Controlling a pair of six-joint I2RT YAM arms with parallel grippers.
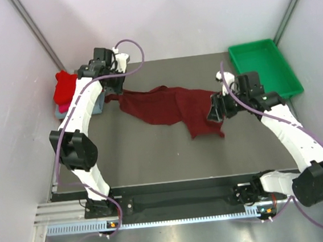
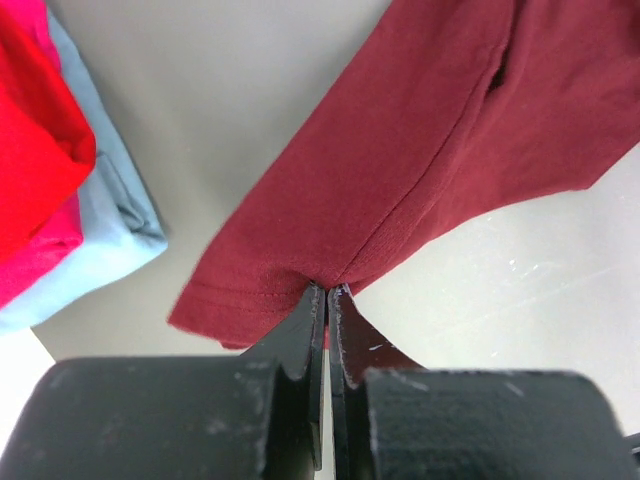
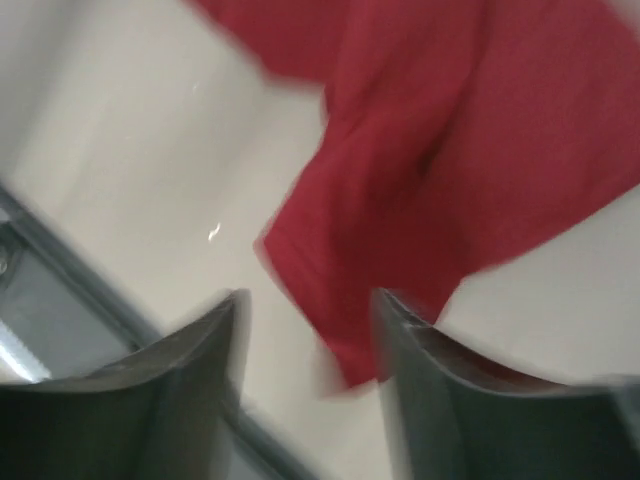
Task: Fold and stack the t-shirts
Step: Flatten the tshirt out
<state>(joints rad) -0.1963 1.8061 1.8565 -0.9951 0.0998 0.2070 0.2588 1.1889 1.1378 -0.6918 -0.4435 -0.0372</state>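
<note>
The dark maroon t-shirt [image 1: 166, 106] lies stretched across the middle of the table. My left gripper [image 1: 112, 92] is shut on its left sleeve hem, which shows in the left wrist view [image 2: 300, 250] pinched between the closed fingers [image 2: 305, 330]. My right gripper [image 1: 218, 112] is open over the shirt's right end; in the blurred right wrist view the cloth [image 3: 400, 180] hangs between the spread fingers [image 3: 215, 340], not gripped. Folded bright red [image 1: 65, 87], pink [image 2: 35, 255] and grey-blue [image 2: 110, 220] t-shirts lie stacked at the table's left edge.
A green plastic tray [image 1: 265, 68] stands at the back right corner. White walls close in the table on the left, back and right. A metal rail [image 1: 158, 204] with the arm bases runs along the near edge.
</note>
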